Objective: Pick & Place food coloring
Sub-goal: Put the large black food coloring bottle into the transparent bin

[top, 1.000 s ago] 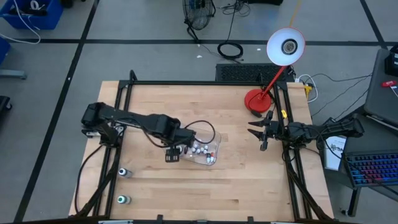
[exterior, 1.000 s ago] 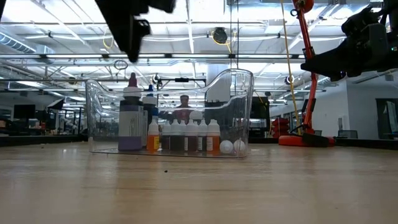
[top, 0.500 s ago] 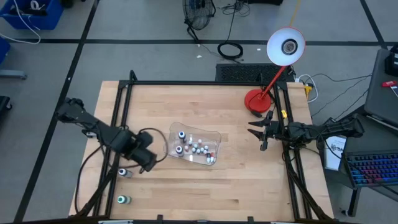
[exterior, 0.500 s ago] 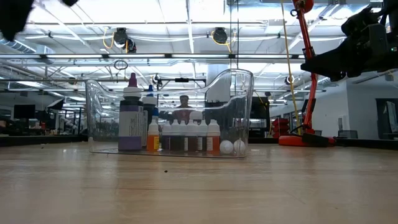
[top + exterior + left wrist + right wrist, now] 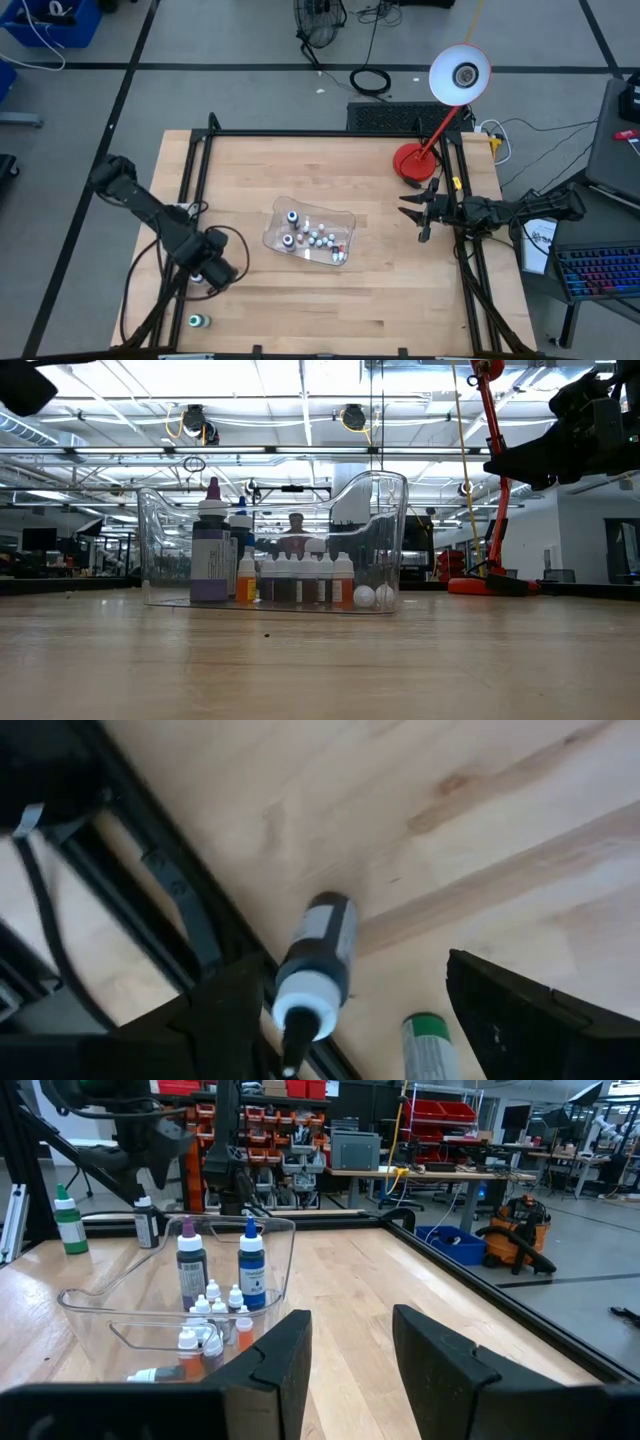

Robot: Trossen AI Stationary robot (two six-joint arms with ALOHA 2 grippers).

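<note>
Already you have two bottles (image 5: 318,960) out on the table (image 5: 400,290); the left gripper (image 5: 350,1010) hovers with fingers released, the tray (image 5: 345,220) mostly full.

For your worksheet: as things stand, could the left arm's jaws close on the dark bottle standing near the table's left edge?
Not yet, the fingers must come down first. The left gripper hangs right over the dark bottle, jaws open, and the green-capped bottle stands apart.

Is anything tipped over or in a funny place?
Yes. Two tiny bottles lie tipped over in the clear tray; the rest stand. A green-topped bottle stands outside it, by the table edge.
</note>
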